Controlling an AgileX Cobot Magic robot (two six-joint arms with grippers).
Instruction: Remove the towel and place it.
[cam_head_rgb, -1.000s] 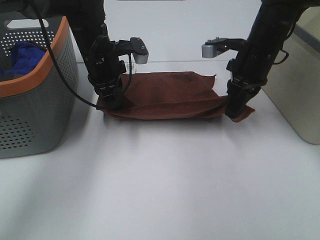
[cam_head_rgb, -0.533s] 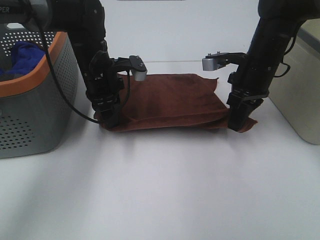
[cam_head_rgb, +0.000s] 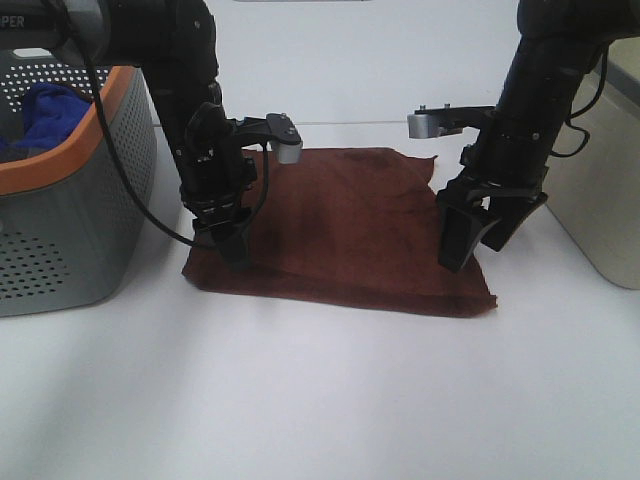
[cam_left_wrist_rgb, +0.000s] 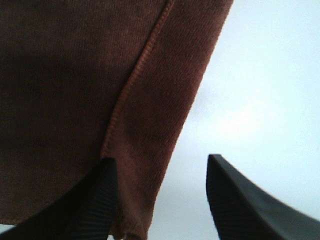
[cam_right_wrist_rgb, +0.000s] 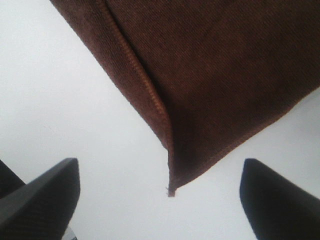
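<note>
The dark reddish-brown towel (cam_head_rgb: 345, 225) lies spread flat on the white table, between the two arms. My left gripper (cam_head_rgb: 238, 255) stands over its front left corner, open. In the left wrist view the towel's hemmed edge (cam_left_wrist_rgb: 100, 90) reaches down between the open fingers (cam_left_wrist_rgb: 160, 162). My right gripper (cam_head_rgb: 473, 248) is open above the front right part of the towel. The right wrist view shows a towel corner (cam_right_wrist_rgb: 200, 100) lying loose on the table between its wide-open fingers (cam_right_wrist_rgb: 160, 162). Neither gripper holds the towel. No white tag shows.
A grey perforated basket with an orange rim (cam_head_rgb: 110, 110) stands at the left and holds a bright blue cloth (cam_head_rgb: 45, 105). A grey container (cam_head_rgb: 610, 170) stands at the right edge. White table (cam_head_rgb: 330, 400) lies in front of the towel.
The towel was folded and held at both ends. Both grippers moved toward the front, the fold was drawn out flat, and both grippers opened and let go.
</note>
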